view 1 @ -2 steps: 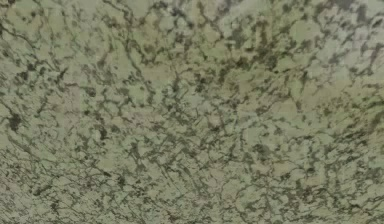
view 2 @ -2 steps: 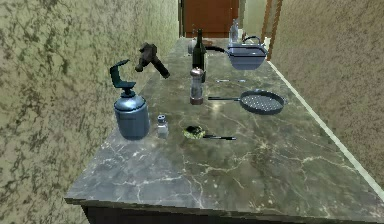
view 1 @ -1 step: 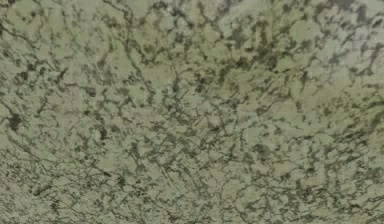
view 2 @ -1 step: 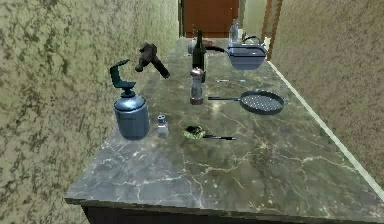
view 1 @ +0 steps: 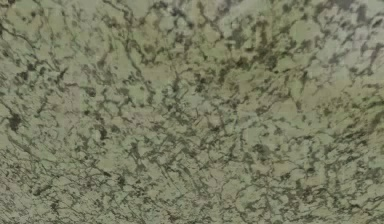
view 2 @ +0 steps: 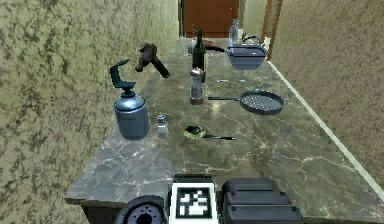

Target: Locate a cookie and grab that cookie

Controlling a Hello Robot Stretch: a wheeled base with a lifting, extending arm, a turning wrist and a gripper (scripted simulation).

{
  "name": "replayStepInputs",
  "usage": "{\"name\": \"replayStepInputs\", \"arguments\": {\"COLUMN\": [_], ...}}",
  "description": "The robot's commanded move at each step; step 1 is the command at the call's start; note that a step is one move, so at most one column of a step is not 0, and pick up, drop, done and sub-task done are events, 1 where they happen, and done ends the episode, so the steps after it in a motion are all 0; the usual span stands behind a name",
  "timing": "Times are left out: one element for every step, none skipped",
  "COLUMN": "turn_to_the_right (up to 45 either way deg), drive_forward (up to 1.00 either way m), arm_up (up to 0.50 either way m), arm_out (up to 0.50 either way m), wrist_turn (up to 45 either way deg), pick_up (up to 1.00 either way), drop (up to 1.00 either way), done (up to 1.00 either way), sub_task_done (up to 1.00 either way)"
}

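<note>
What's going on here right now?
The robot faces a mottled wall, a stone counter on its arm side. On it are a blue spray bottle, a dark bottle, a frying pan and a small roundish thing, possibly the cookie. The gripper sits at the counter's near edge; whether it holds anything cannot be told.

Mottled wall [view 1: 190,110], marble counter [view 2: 290,150], wooden door [view 2: 210,12]

One pan [view 2: 262,101], one spray bottle [view 2: 131,112]
</note>
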Motion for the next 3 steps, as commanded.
{"name": "replayStepInputs", "arguments": {"turn_to_the_right": [0.0,0.0,0.0], "drive_forward": [0.0,0.0,0.0], "arm_up": [0.0,0.0,0.0], "arm_out": [0.34,0.0,0.0], "wrist_turn": [0.0,45.0,45.0], "pick_up": [0.0,0.0,0.0], "drop": [0.0,0.0,0.0], "done": [0.0,0.0,0.0], "sub_task_done": [0.0,0.0,0.0]}}
